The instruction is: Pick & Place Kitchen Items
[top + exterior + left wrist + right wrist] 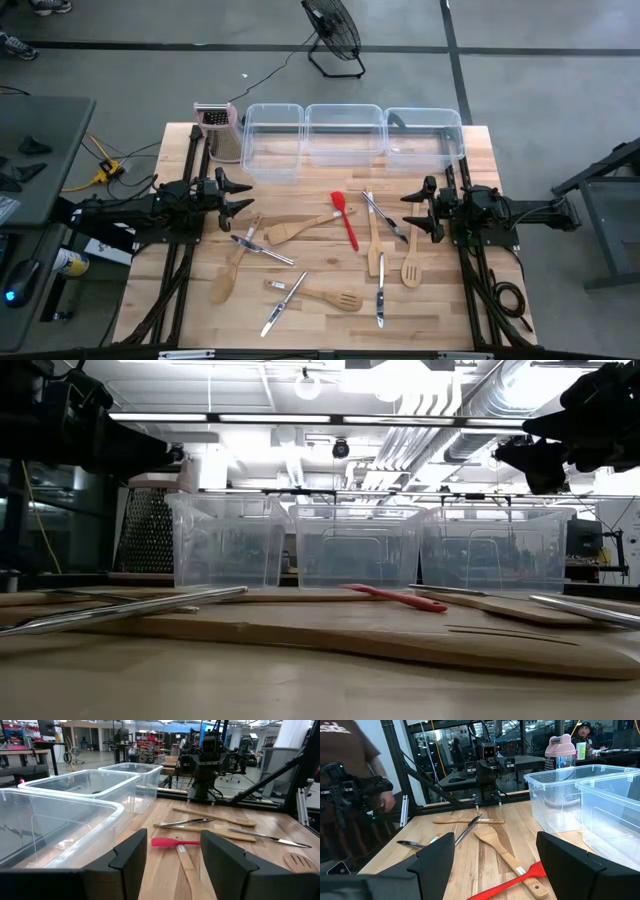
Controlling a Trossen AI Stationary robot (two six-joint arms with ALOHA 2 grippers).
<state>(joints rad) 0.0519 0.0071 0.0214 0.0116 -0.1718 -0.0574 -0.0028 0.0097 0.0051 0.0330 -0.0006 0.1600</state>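
1. On the left of the counter [180, 330], the left gripper [238, 197] hangs above the wood with its jaws spread and nothing between them. Just ahead of these jaws and a little below lies a metal table knife, crossing a wooden spoon [228, 276]. The spoon looks light and stiff; its slim handle is probably the place to pinch, not the broad bowl.

2. Beyond those jaws, toward the middle, a wooden spatula [296, 229] lies flat. It should be rigid and not slippery, though it sits low against the counter, so a grip across the narrow neck seems best.

3. Nearer the front edge lie a table knife [285, 302] and a slotted spatula [327, 296]. The knife is likely heavier, smooth and slick; I judge it prone to twisting unless taken near its balance point.

4. Midway between the two pairs of jaws lies the red spatula [345, 220]. Its blade may flex, so the stiffer handle is the safer hold.

5. Just in front of the right jaws sit another table knife, a wooden turner [374, 238] and a slotted spoon [411, 261].

6. On the right, the right gripper [413, 210] hovers with jaws wide apart and empty.

7. Behind both grippers stand three clear tubs [343, 135], apparently empty, beside a box grater [219, 131].
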